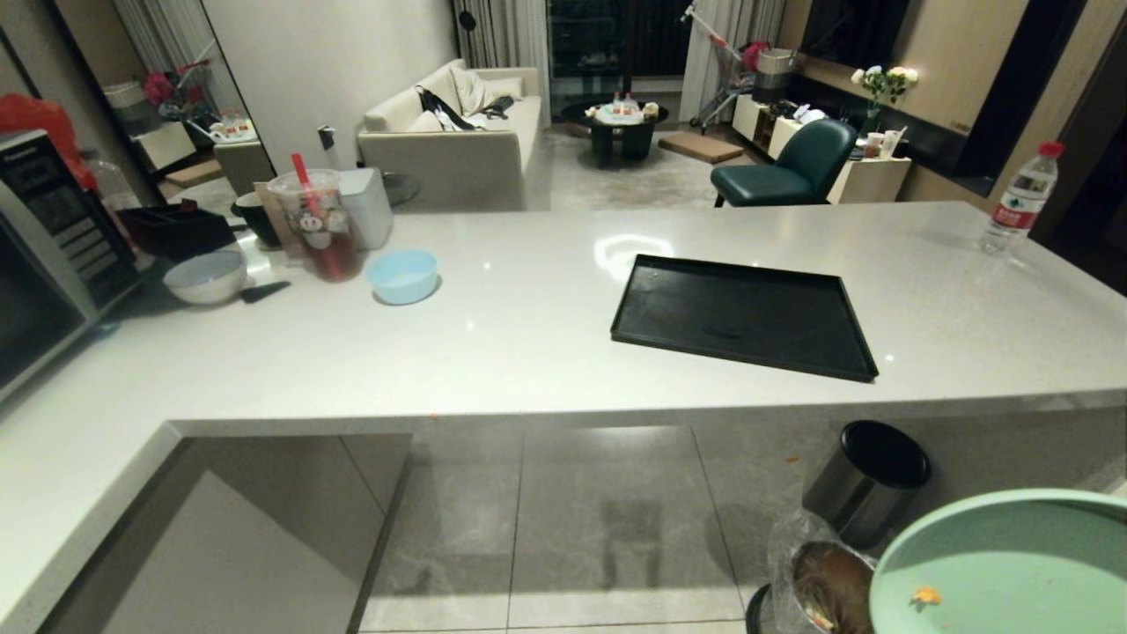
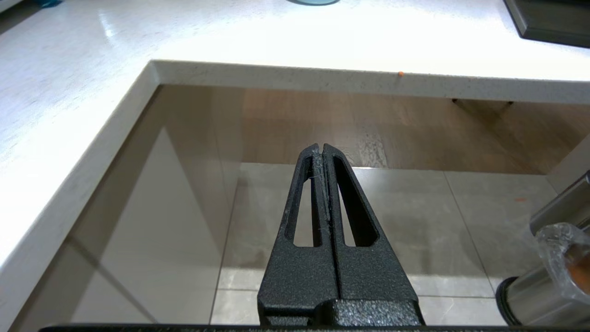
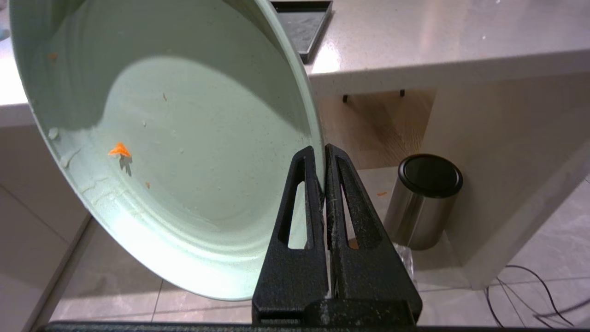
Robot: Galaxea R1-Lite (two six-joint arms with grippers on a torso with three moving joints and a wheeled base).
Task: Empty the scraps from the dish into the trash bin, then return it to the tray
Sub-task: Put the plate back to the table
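Clamped on the rim of the round, shallow mint-green dish (image 3: pixel 184 152), the right pincer (image 3: pixel 324 154) is seen with its black fingers pressed almost together, the rim pinched between them. The dish is held tilted, off the pale stone surface (image 1: pixel 528 335) and out past its near edge, directly above the small shiny steel trash bin with the clear bag liner (image 1: pixel 814 586). One small orange scrap (image 3: pixel 119 150) and a few pale smears are left stuck to the dish's inner face. Scraps are visible inside the trash bin. Just behind the trash bin, toward the surface, a second steel bin with a black lid (image 1: pixel 867 480) is standing on the floor. The flat rectangular black tray (image 1: pixel 744 315) is lying on the surface, above both bins. The left pincer (image 2: pixel 322 148) is closed on nothing, held over the floor tiles, beside the trash bin.
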